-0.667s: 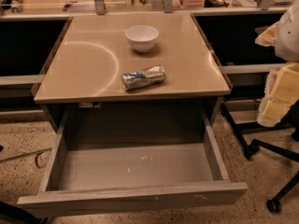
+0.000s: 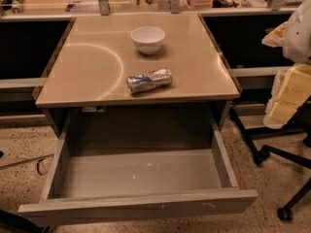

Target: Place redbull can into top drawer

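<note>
The redbull can (image 2: 149,80), slim and silver-blue, lies on its side near the front edge of the tan tabletop (image 2: 92,67). The top drawer (image 2: 138,205) is pulled fully open below it, grey, with pale scuffs on its floor and nothing in it. My gripper (image 2: 287,101), pale yellow under a white arm, hangs at the right edge of the view. It is beside the table, well right of the can, and holds nothing I can see.
A white bowl (image 2: 147,38) stands upright at the back middle of the tabletop. A black chair base with castors (image 2: 272,154) stands on the speckled floor right of the drawer. Cluttered shelves run along the back.
</note>
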Tool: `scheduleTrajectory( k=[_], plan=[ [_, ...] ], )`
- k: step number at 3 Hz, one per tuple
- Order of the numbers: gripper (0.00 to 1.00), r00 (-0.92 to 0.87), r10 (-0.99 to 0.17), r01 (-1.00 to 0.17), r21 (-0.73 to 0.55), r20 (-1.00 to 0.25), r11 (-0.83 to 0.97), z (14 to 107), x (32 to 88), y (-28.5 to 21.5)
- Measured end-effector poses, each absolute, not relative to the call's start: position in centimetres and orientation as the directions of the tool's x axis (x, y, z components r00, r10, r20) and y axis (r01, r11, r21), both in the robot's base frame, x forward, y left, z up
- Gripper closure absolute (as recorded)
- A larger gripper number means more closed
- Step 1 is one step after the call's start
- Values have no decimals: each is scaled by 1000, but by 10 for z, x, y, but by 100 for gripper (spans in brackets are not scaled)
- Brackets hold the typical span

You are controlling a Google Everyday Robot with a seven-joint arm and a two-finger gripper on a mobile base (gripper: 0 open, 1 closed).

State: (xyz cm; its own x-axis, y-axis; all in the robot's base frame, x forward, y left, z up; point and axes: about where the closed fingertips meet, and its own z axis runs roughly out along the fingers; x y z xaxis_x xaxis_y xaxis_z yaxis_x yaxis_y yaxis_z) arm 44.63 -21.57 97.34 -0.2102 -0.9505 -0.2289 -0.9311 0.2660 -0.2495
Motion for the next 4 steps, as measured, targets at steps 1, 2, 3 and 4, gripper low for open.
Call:
scheduleTrajectory(
  k=[1, 2, 3, 4],
  plan=[
    [0, -184, -942, -932, -256, -280, 258, 960, 481, -212],
    [0, -155, -948, -952, -214, -277, 218, 926, 516, -191],
    [0, -155, -948, -952, -214, -277, 218, 926, 516, -191],
    [0, -166, -934, -939, -239, -315, 247, 925, 533, -193]
  ],
)
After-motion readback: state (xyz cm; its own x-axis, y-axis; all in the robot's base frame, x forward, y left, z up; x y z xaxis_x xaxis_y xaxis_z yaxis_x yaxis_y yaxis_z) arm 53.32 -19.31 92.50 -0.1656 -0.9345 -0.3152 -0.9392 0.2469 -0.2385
